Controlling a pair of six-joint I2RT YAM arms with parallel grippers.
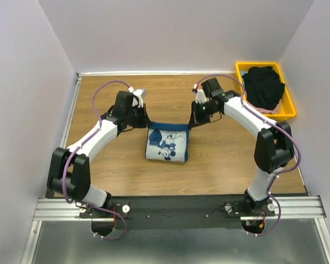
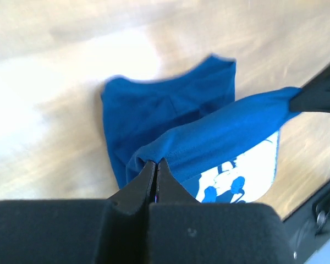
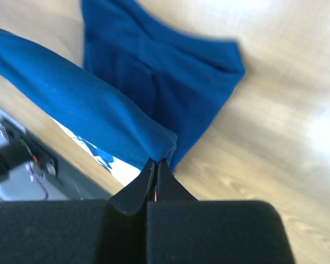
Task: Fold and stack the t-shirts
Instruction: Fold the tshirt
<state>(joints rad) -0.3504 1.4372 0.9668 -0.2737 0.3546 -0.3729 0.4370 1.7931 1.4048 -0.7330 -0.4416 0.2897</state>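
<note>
The navy-blue t-shirt (image 1: 166,144) with the white cartoon-mouse print lies partly folded at the table's middle. Its far edge is lifted and stretched between my two grippers. My left gripper (image 1: 147,123) is shut on the left corner of that edge, and my right gripper (image 1: 190,122) is shut on the right corner. The left wrist view shows the blue cloth (image 2: 209,132) pinched at my left gripper (image 2: 155,163). The right wrist view shows the cloth (image 3: 99,104) pinched at my right gripper (image 3: 155,163). A black t-shirt (image 1: 263,85) lies heaped in the yellow tray, over a strip of pale pink cloth (image 1: 268,110).
The yellow plastic tray (image 1: 286,111) stands at the back right corner of the wooden table. Grey walls close in the table on the left, back and right. The arms' base rail (image 1: 176,208) runs along the near edge.
</note>
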